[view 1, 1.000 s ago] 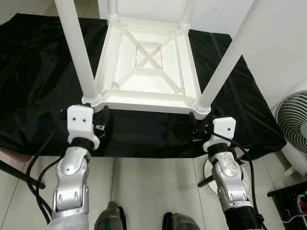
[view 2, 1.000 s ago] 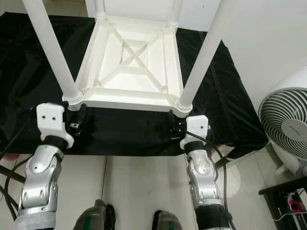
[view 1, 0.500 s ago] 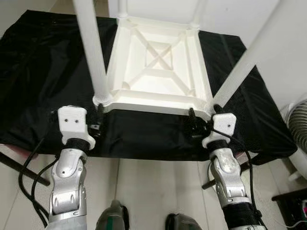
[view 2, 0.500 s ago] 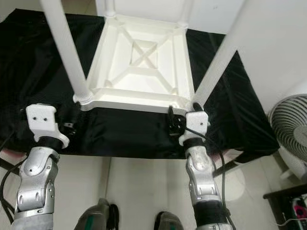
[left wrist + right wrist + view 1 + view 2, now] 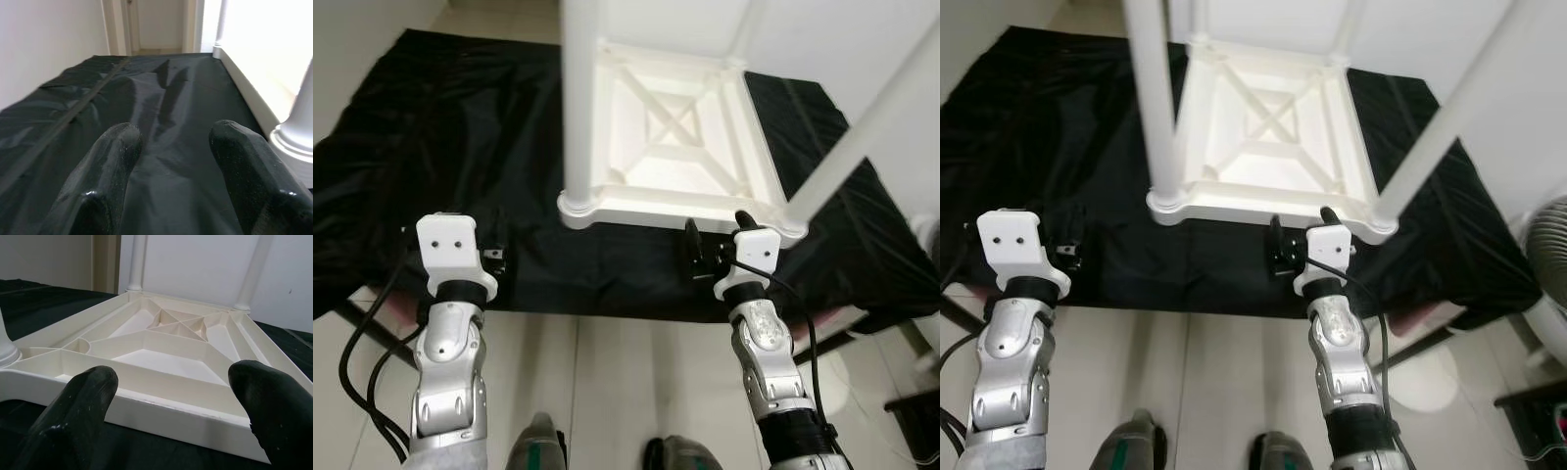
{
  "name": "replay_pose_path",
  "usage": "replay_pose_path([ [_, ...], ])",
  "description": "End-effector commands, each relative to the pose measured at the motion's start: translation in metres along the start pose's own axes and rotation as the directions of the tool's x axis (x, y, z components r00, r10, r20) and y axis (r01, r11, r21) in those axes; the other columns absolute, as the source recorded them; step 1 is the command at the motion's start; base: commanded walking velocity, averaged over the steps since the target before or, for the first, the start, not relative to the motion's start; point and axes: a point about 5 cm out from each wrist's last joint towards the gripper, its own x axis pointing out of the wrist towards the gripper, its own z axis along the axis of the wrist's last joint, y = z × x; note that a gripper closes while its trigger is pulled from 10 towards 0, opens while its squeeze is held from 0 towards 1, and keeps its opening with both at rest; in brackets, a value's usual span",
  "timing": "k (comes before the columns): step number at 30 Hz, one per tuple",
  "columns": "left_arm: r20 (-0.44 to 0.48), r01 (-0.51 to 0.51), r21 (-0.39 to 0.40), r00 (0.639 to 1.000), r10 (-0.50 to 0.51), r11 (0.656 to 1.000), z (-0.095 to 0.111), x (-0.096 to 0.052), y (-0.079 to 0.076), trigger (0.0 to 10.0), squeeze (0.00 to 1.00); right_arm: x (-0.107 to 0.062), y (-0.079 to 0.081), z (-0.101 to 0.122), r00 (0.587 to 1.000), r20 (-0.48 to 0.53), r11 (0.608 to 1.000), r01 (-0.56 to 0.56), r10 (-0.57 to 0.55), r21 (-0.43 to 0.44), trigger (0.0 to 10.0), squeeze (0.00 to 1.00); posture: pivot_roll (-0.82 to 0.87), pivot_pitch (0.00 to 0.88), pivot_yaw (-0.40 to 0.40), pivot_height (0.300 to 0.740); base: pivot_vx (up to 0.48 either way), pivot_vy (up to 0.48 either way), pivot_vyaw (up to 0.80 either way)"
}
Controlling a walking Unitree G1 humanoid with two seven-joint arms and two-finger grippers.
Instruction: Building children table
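A white plastic children table [image 5: 675, 127] lies upside down on a black cloth [image 5: 440, 147], with its legs pointing up. The near-left leg [image 5: 578, 98] and the near-right leg [image 5: 862, 137] rise towards the camera. My right gripper [image 5: 715, 240] is open just before the table's near rim [image 5: 161, 404], between those two legs. In the right wrist view its fingers [image 5: 83, 396] stand wide apart, facing that rim. My left gripper [image 5: 494, 262] is open over bare cloth, left of the near-left corner. That leg's base [image 5: 298, 134] shows beside one finger [image 5: 117, 152].
The cloth-covered surface ends just ahead of my arms, with tiled floor [image 5: 607, 382] below. A white fan [image 5: 1549, 245] and its round base [image 5: 1430, 377] stand at the right. A dark frame bar [image 5: 352, 318] and cables hang at the left edge.
The whole picture has shifted: I have moved left along the table. My left gripper, earlier at the near-left corner, is now beside it; my right gripper has gone from the near-right corner to the rim.
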Motion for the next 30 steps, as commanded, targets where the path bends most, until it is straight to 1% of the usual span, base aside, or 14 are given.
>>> replay_pose_path([
  [1,-0.003,0.019,-0.002,1.0,-0.019,1.0,-0.001,0.002,-0.007,10.0,0.0,-0.003,-0.008,-0.006,0.999,-0.027,1.0,0.021,-0.021,-0.016,10.0,0.0,0.12,0.068,-0.054,0.74,0.0,0.0,0.0],
  [4,0.001,0.052,0.013,0.999,-0.052,0.999,-0.002,0.002,-0.011,10.0,0.0,-0.001,-0.007,-0.006,1.0,-0.023,1.0,0.013,-0.014,-0.019,10.0,0.0,0.12,0.067,-0.054,0.74,0.0,0.0,0.0],
  [13,0.011,0.078,0.038,0.997,-0.079,0.996,-0.001,0.004,-0.016,10.0,0.0,0.003,-0.007,-0.005,1.0,-0.013,1.0,0.011,-0.011,-0.025,10.0,0.0,0.12,0.066,-0.058,0.74,0.0,0.0,0.0],
  [24,-0.007,0.083,0.024,0.996,-0.083,0.996,-0.004,0.005,-0.02,10.0,0.0,0.004,-0.008,-0.004,1.0,-0.009,1.0,-0.001,0.0,-0.031,10.0,0.0,0.12,0.069,-0.066,0.74,0.0,0.0,0.0],
  [26,-0.01,0.094,0.026,0.996,-0.094,0.995,-0.005,0.006,-0.021,10.0,0.0,0.005,-0.008,-0.004,1.0,-0.009,0.999,-0.006,0.006,-0.034,10.0,0.0,0.12,0.069,-0.067,0.74,0.0,0.0,0.0],
  [28,-0.018,0.137,0.006,0.99,-0.137,0.991,-0.005,0.006,-0.024,10.0,0.0,0.004,-0.013,-0.005,1.0,-0.017,0.999,0.009,-0.009,-0.052,10.0,0.0,0.11,0.07,-0.068,0.74,0.0,0.0,0.0],
  [30,-0.018,0.137,0.006,0.99,-0.137,0.991,-0.005,0.006,-0.024,10.0,0.0,0.004,-0.013,-0.005,1.0,-0.017,0.999,0.009,-0.009,-0.052,10.0,0.0,0.11,0.07,-0.068,0.74,0.0,0.0,0.0],
])
